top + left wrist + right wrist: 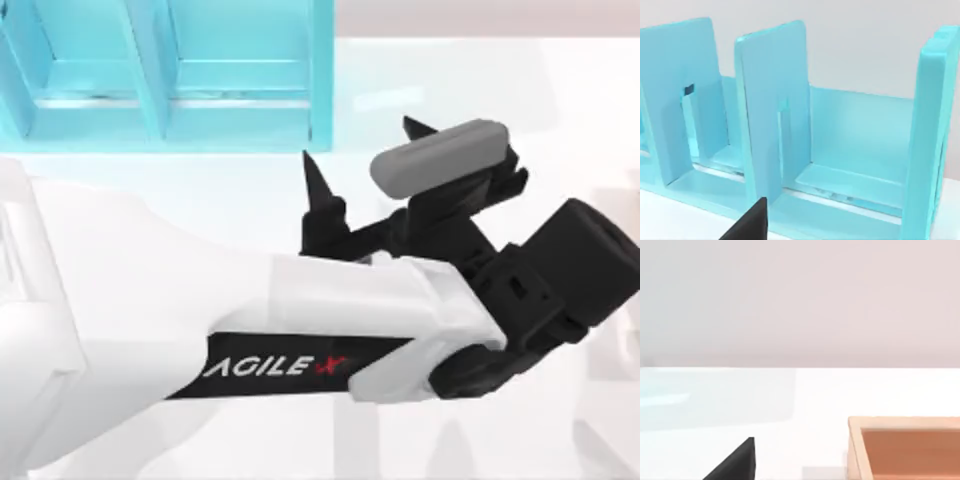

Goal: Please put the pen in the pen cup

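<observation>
Left pincer (pixel 365 160), fingers spread and empty, just beside turquoise shelf (pixel 170 80) front edge.

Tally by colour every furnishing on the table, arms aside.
Turquoise: 1, the large turquoise plastic shelf unit with upright dividers
Orange-brown: 1, the shallow orange-brown tray with a pale rim
Total: 2

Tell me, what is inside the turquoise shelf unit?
The compartments of the shelf unit in the left wrist view look empty. In the top view, the left arm covers the table below it.
</observation>
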Available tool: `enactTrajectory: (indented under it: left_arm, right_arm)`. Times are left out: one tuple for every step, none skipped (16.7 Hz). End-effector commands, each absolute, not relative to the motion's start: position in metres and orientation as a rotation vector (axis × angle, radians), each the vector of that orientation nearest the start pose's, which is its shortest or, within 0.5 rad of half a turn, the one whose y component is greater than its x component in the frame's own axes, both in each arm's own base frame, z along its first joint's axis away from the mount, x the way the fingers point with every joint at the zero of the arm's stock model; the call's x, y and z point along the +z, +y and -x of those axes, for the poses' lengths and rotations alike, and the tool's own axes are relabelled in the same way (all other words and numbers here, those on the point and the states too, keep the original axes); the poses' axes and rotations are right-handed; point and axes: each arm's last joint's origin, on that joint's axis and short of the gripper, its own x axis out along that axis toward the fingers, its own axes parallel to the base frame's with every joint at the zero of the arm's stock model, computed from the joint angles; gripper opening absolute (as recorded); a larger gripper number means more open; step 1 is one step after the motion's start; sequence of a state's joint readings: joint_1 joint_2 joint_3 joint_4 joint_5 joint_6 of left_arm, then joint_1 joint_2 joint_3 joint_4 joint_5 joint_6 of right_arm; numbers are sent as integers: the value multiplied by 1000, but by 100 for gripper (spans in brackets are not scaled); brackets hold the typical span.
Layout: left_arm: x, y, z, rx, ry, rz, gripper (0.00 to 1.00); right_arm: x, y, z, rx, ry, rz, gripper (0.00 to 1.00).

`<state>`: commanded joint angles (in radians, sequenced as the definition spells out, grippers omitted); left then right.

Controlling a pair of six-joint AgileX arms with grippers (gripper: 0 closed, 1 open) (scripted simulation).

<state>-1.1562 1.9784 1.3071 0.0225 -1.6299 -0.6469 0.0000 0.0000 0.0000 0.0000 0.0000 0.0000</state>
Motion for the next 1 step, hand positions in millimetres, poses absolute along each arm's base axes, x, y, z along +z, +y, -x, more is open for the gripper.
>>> enactTrajectory:
  left_arm:
    - [196,-363,-197,481,-30,-9,100]
  right_arm:
    - [160,-1,-106,0,0,0,100]
